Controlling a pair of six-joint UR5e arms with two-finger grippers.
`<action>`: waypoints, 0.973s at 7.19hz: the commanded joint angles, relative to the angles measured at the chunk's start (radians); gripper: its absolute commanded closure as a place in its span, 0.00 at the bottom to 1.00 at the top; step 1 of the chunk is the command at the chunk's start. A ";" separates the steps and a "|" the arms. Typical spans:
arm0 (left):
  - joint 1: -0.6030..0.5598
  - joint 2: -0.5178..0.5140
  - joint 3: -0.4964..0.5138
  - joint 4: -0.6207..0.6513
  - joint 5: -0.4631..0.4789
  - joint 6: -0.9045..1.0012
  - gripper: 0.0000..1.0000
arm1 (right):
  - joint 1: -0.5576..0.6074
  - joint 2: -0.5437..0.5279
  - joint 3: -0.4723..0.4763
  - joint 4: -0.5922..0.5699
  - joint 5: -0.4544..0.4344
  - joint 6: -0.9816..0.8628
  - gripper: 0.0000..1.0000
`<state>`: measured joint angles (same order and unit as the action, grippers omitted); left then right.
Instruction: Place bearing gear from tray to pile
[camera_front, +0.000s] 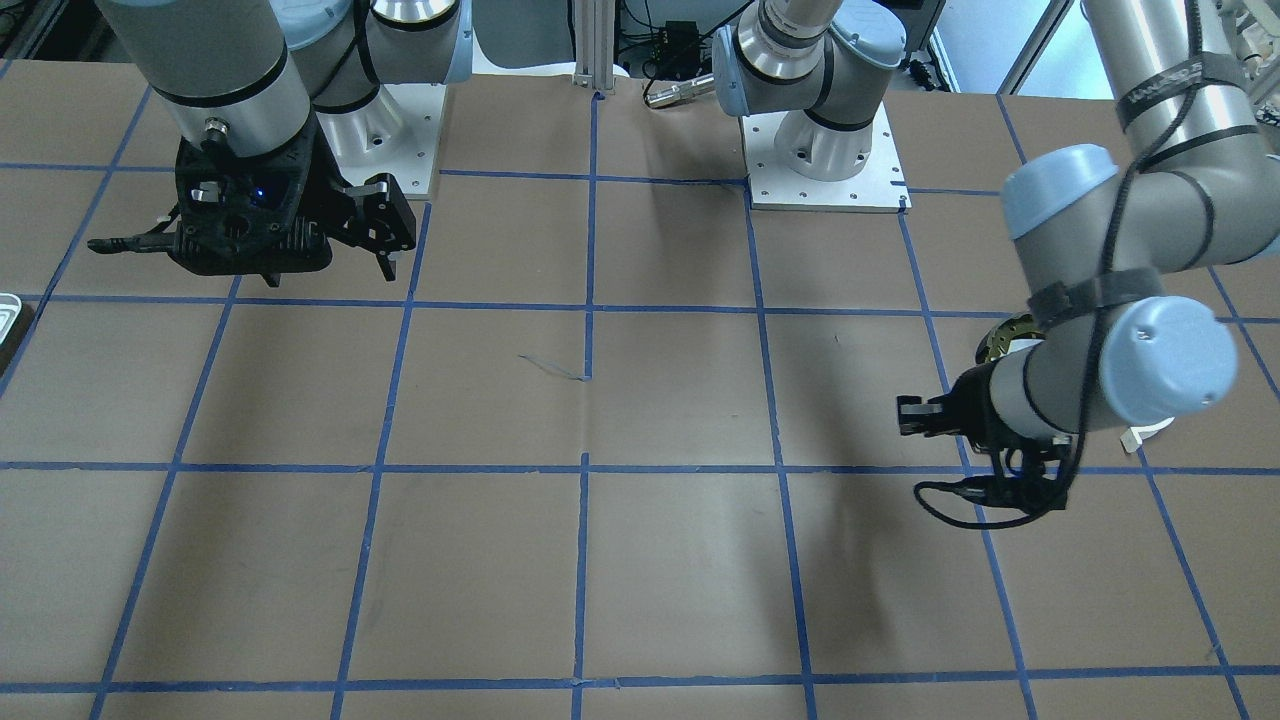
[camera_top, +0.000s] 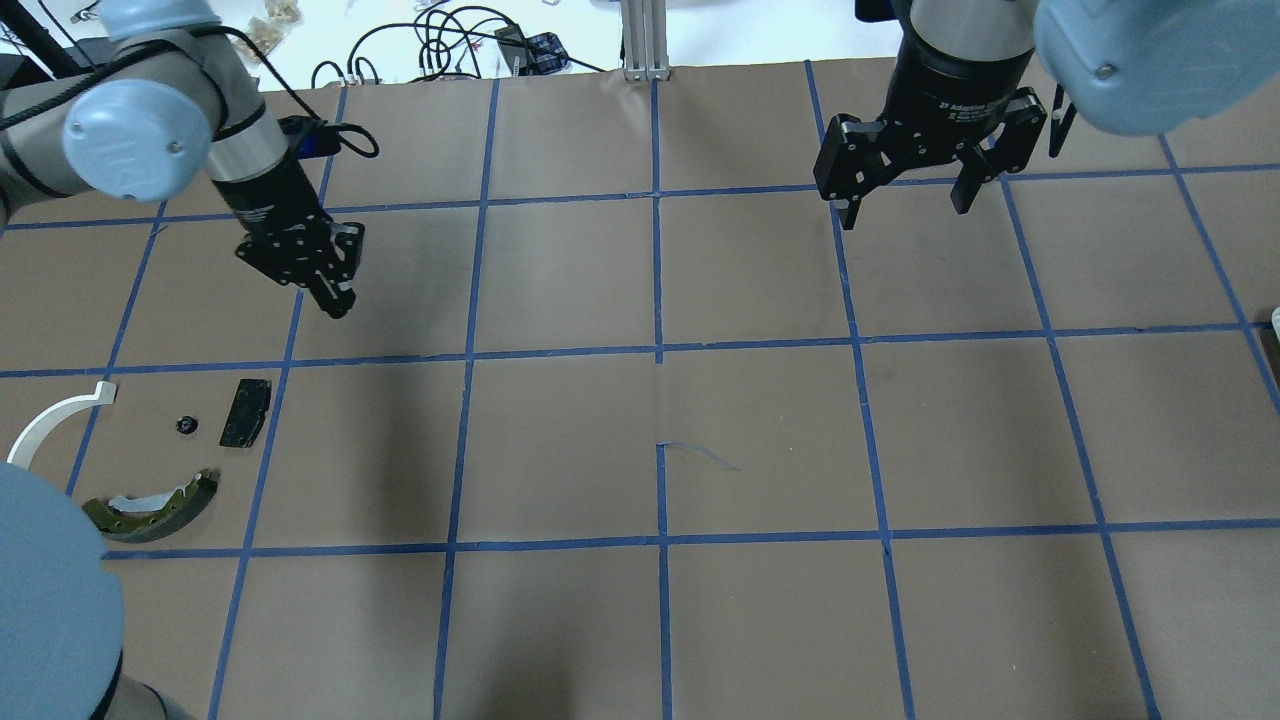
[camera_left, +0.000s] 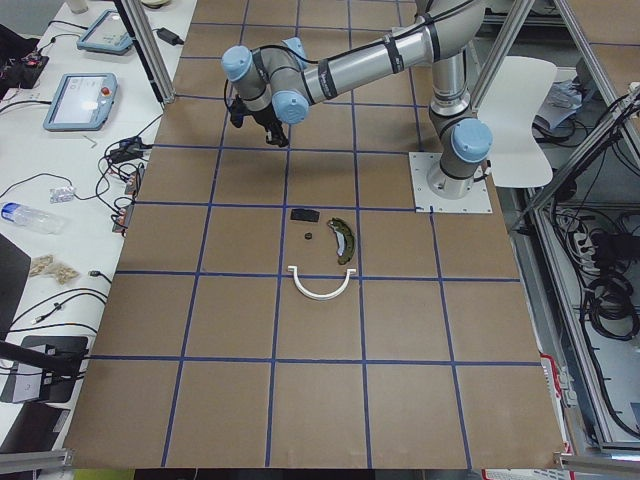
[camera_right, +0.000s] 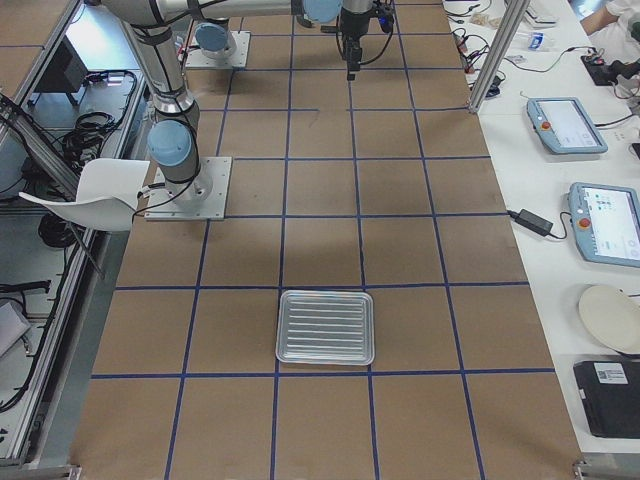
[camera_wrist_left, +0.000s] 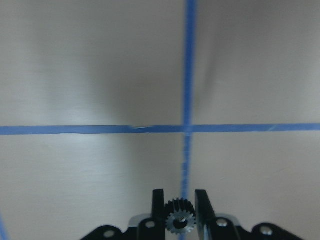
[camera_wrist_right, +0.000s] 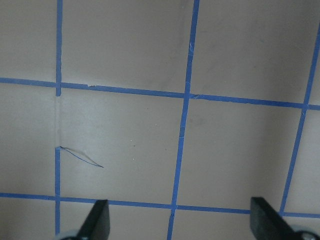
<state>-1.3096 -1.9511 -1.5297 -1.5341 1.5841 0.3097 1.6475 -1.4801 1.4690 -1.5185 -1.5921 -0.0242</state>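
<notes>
A: Left wrist-mounted view: a small toothed bearing gear (camera_wrist_left: 180, 220) is seen pinched between the two fingers of the left gripper (camera_wrist_left: 180, 212), at 6 o'clock in the picture, above a crossing of blue tape lines on the brown table (camera_wrist_left: 90, 75).

B: Confirmed overhead. The left gripper (camera_top: 330, 290) is held above the table, fingers drawn close together; the gear itself is too small to be made out there. The pile is noted at 7 o'clock from it: a black pad (camera_top: 245, 411), a white arc (camera_top: 55, 420) at 9 o'clock of the pad, an olive brake shoe (camera_top: 150, 505) at 7 o'clock of the pad, and a small dark round part (camera_top: 185, 425) just beside the pad. All four lie apart from one another.

A: Tray?

B: In the exterior right view a ridged metal tray (camera_right: 325, 327) is recorded flat on the table, well apart from both arms.

A: Right gripper?

B: Spread wide, nothing between its fingers; the right gripper (camera_top: 905, 200) is logged at 12 o'clock of the right half, above the table.
</notes>
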 joint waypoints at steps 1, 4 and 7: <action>0.200 -0.015 0.006 -0.003 0.095 0.266 1.00 | 0.000 0.001 0.001 0.000 -0.002 -0.011 0.00; 0.317 -0.075 -0.012 0.081 0.099 0.435 1.00 | 0.000 -0.002 0.010 -0.043 0.000 -0.011 0.00; 0.383 -0.135 -0.027 0.170 0.097 0.540 1.00 | 0.000 -0.003 0.011 -0.051 0.000 -0.013 0.00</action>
<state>-0.9469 -2.0584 -1.5513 -1.4138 1.6808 0.8084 1.6469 -1.4833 1.4770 -1.5639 -1.5915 -0.0366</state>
